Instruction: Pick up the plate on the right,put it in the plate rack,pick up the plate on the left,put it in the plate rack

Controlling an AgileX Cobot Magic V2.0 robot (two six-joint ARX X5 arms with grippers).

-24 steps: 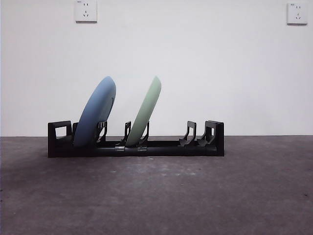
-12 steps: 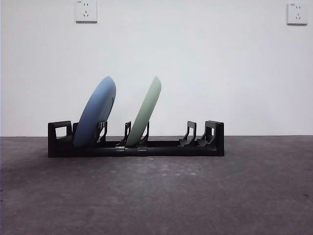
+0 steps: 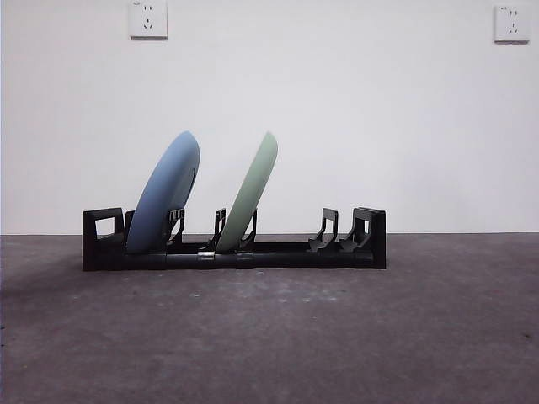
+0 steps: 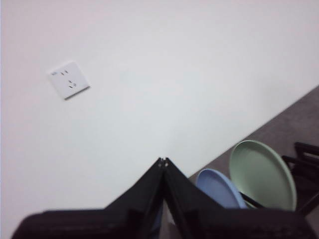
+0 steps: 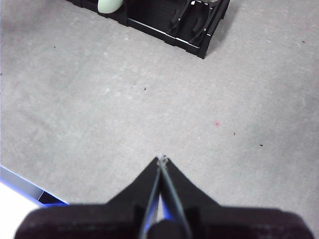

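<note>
The black plate rack (image 3: pixel 278 251) lies across the table, with a blue plate (image 3: pixel 165 195) leaning in a slot near its left end and a green plate (image 3: pixel 251 192) leaning in a slot near its middle. Both plates also show in the left wrist view, blue (image 4: pixel 219 188) and green (image 4: pixel 261 174). My left gripper (image 4: pixel 163 161) is shut, holds nothing and sits high above and in front of the plates. My right gripper (image 5: pixel 161 159) is shut and empty over bare table, well in front of the rack's right end (image 5: pixel 197 25). Neither arm shows in the front view.
Two wall sockets (image 3: pixel 148 18) (image 3: pixel 511 23) sit high on the white wall. The table's front edge (image 5: pixel 22 186) lies close to the right gripper. The rack's right slots (image 3: pixel 333 231) hold nothing.
</note>
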